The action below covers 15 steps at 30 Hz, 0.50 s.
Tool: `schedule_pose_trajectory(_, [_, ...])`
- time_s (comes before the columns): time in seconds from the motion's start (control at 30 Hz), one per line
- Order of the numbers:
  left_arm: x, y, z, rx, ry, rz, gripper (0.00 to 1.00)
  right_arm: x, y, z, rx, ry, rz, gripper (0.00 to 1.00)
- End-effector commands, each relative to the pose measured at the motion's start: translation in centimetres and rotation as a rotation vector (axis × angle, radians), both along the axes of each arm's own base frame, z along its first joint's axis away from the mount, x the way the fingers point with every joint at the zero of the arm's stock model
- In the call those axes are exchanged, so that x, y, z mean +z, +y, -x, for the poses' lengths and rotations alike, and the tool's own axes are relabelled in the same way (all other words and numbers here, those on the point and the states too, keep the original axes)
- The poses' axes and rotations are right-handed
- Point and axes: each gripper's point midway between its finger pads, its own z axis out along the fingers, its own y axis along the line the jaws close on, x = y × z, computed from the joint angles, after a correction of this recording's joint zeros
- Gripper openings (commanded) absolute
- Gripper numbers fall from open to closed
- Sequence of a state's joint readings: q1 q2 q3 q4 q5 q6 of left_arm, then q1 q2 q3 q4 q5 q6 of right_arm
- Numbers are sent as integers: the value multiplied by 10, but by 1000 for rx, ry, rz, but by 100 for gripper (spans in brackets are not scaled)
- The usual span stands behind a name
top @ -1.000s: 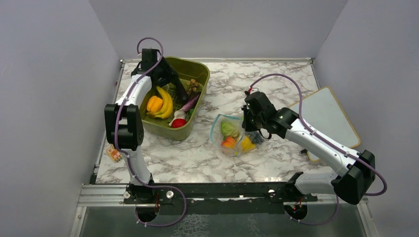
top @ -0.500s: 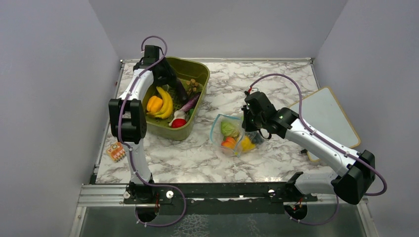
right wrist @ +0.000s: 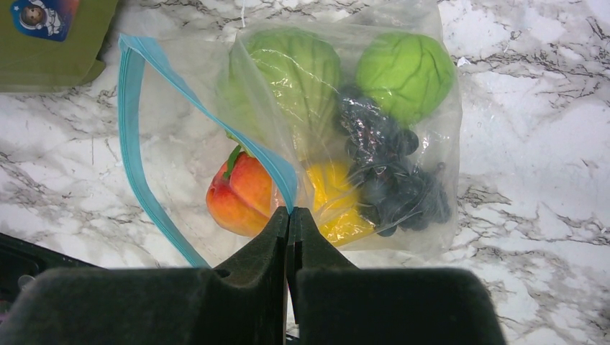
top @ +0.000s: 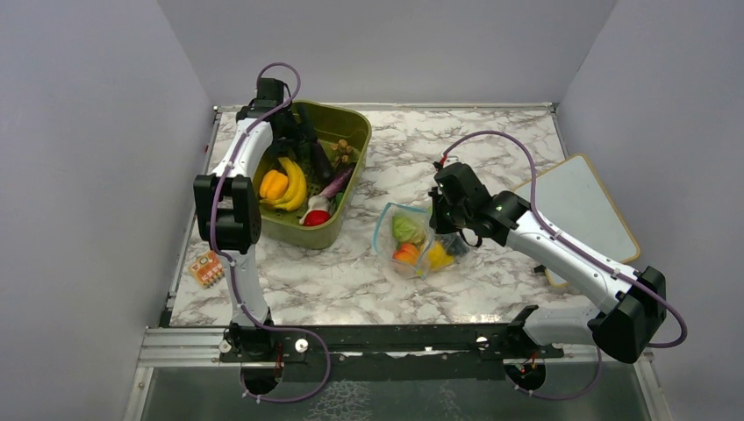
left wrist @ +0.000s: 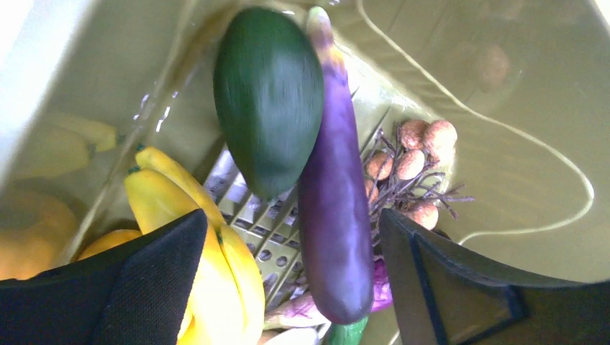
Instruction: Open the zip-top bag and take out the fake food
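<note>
The right tool (right wrist: 288, 215) pinches the blue edge of the zip-top bag (right wrist: 180, 108) on the bench (right wrist: 547, 144). The fake food (right wrist: 406, 68) sits inside, just past it. The left tool (left wrist: 291, 237) is spread wide over the green bin (left wrist: 503, 129).

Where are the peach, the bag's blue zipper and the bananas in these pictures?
peach (right wrist: 241, 198): right wrist view, on its orange skin.
zip-top bag (right wrist: 129, 122): right wrist view, on its blue zipper strip.
banana bunch (top: 296, 182): top view, on its yellow mid-curve.
</note>
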<state>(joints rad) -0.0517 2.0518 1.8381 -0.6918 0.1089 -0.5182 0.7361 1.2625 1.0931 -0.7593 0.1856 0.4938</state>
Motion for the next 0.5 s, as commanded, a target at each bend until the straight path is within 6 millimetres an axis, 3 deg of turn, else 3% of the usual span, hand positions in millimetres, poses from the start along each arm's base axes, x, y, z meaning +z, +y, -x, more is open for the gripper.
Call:
schedule_pose_trajectory(0.0, [14, 9, 4, 6, -8, -36, 95, 15, 8, -5, 15, -32, -37, 1])
schedule_pose_trajectory(0.13, [41, 6, 10, 14, -58, -11, 97, 14, 8, -5, 15, -31, -36, 1])
schedule_pose_trajectory(0.23, [72, -4, 18, -12, -128, 13, 98, 15, 9, -5, 15, -31, -39, 1])
schedule_pose_trajectory(0.47, [121, -54, 53, -154, -273, 108, 99, 18, 10, -5, 10, -42, -54, 1])
